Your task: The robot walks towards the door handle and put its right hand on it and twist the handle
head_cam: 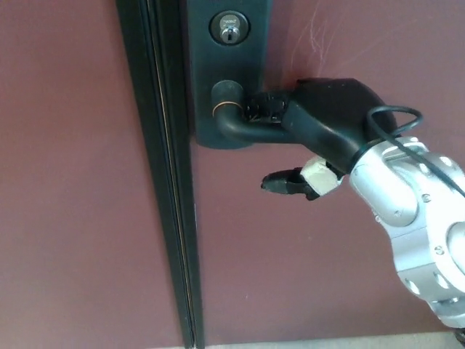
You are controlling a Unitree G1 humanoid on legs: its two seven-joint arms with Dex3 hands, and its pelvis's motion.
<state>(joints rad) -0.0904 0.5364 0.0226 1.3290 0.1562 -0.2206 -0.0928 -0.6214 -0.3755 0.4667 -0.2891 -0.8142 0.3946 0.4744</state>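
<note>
Right robot hand (320, 127) was opening over the outer end of the door handle (243, 127), fingers on top; the lever's tip was hidden under the black palm, so the exact contact couldn't be made out. Thumb (285, 182) stuck out below the lever, apart from it. Handle sat on a dark backplate (200, 73), w/ a keyhole cylinder (229, 29) above, plate top cut off by the frame edge. Silver forearm (414, 218) ran off bottom right; a black cable (396, 120) looped over the wrist. Dark door-edge strip (163, 182) ran down the maroon door (73, 182). Left robot hand not visible.
</note>
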